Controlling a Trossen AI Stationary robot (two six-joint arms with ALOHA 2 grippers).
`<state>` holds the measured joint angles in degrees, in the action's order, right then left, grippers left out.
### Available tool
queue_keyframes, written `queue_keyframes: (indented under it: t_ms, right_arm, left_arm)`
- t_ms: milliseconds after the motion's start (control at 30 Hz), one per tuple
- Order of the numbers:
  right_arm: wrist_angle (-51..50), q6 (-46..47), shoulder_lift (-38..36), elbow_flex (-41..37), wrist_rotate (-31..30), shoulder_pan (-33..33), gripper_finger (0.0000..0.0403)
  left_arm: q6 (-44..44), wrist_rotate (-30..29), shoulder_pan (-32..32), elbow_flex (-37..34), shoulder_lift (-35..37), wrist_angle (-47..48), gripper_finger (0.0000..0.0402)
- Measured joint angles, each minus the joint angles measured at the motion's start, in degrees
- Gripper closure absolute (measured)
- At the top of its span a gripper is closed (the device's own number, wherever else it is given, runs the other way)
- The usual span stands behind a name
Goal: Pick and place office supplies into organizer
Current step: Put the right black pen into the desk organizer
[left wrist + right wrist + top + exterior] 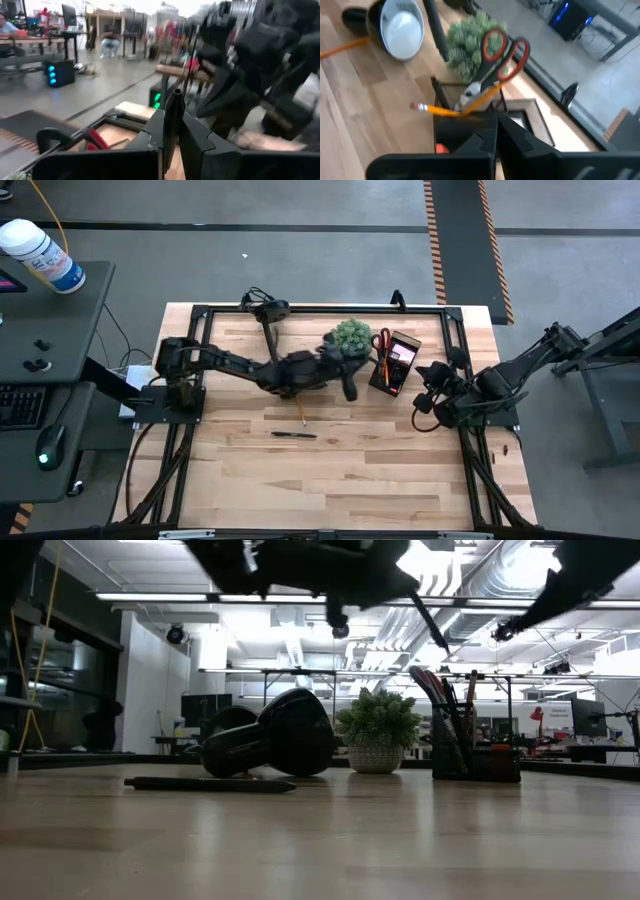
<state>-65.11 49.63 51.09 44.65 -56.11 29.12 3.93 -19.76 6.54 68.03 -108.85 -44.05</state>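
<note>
My left gripper point(349, 387) hangs above the table just near the green plant point(351, 336) and left of the black organizer point(393, 365), shut on a dark pen point(430, 625). The organizer holds red-handled scissors point(501, 50), an orange pencil point(455, 111) and something pink point(402, 354). Another dark pen point(293, 434) and an orange pencil point(302, 416) lie flat on the table. My right gripper point(496, 131) is shut on nothing, hovering right of and above the organizer. My left gripper pinches the dark pen point(175, 107) between its two fingers, and the pen's end sticks out past the fingertips point(156, 127). The pen is lifted clear of the table, and in the low view it slants downward toward the organizer point(475, 755).
A black desk lamp with a round white-faced head point(400, 25) lies on the table left of the plant, under my left arm. The black frame rail point(320, 308) runs along the far edge. Bare wood point(340, 480) stretches across the near half.
</note>
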Motion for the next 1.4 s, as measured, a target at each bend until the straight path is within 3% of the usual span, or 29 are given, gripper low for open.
queue_keyframes:
  t_ms: [200,500,600,1000,1200,1400]
  right_arm:
    - [1.3,4.3,-3.2,-7.2,3.8,0.0,0.0402]
    - [9.3,1.5,-5.0,-11.5,4.3,0.0,0.0403]
    - [9.5,1.0,-5.1,-12.3,4.3,0.0,0.0403]
    - [10.7,-0.8,-5.0,-12.3,4.4,0.0,0.0403]
    - [10.7,-0.8,-5.0,-12.3,4.4,0.0,0.0403]
    - [10.7,-0.8,-5.0,-12.3,4.7,0.0,0.0403]
  left_arm:
    - [-5.1,-1.4,0.2,12.5,-7.8,9.9,0.0379]
    - [-10.7,-6.0,0.4,19.4,-13.1,14.6,0.0387]
    - [-11.2,-7.1,0.9,20.0,-13.4,17.0,0.0386]
    - [-1.5,2.3,5.4,20.2,-13.4,22.8,0.0385]
    - [-0.7,4.1,5.3,20.2,-13.4,23.3,0.0383]
    - [-0.7,4.2,5.0,20.2,-13.4,23.1,0.0341]
